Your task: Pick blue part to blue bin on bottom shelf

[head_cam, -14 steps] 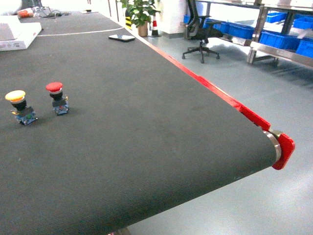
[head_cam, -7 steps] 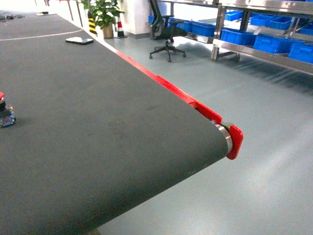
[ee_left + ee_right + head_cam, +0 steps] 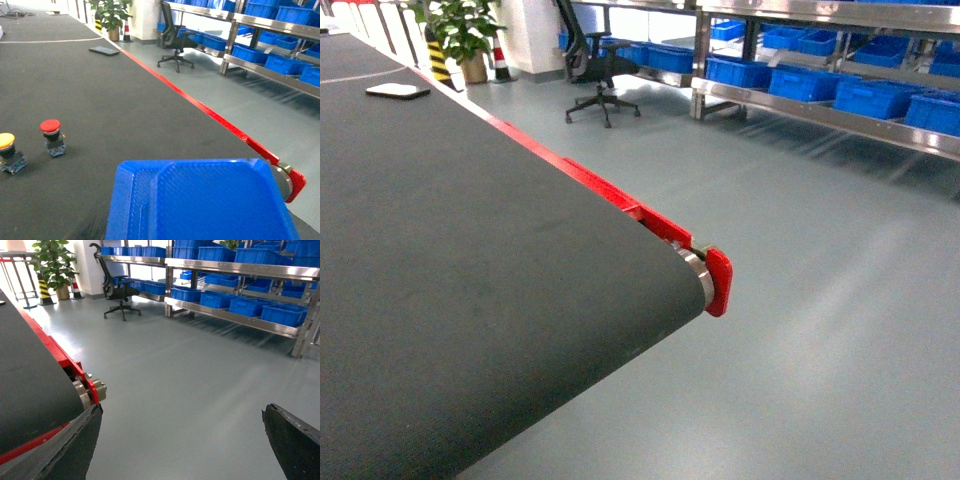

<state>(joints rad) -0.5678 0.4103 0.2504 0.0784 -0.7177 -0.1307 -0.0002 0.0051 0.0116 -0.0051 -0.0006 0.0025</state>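
Right gripper (image 3: pixel 185 445): two dark fingers are showing at the bottom corners of the right wrist view, one finger (image 3: pixel 75 450) low left and the other low right. They are standing wide apart, released. Nothing is sitting between them but grey floor (image 3: pixel 190 390). The left-hand finger is overlapping the end of the black belt (image 3: pixel 470 250).

Left gripper: its fingers are not showing. One blue part (image 3: pixel 200 200) with a smooth face is filling the bottom of the left wrist view over the belt. It is being held.

On the belt:
- Two push buttons are standing just beside each other, one yellow-capped button (image 3: pixel 7 150) and one red-capped button (image 3: pixel 51 136), well left of the part.
- One flat dark slab (image 3: pixel 397 90) is lying far up the belt near its red edge strip (image 3: pixel 590 185).
- One red end cap (image 3: pixel 718 282) and one steel roller (image 3: pixel 698 275) are closing the belt's corner.

Across the open floor:
- One black office chair (image 3: pixel 600 70).
- One potted plant (image 3: pixel 460 25) with one striped cone (image 3: pixel 500 60) beside it.
- One long steel rack.

The bottom shelf (image 3: pixel 820 115) is carrying a row of blue crates (image 3: pixel 870 95), at least five countable in the head view. More crates are sitting on the tier above. Cannot tell which one is the target bin.

The blue part can be made out in the left wrist view.
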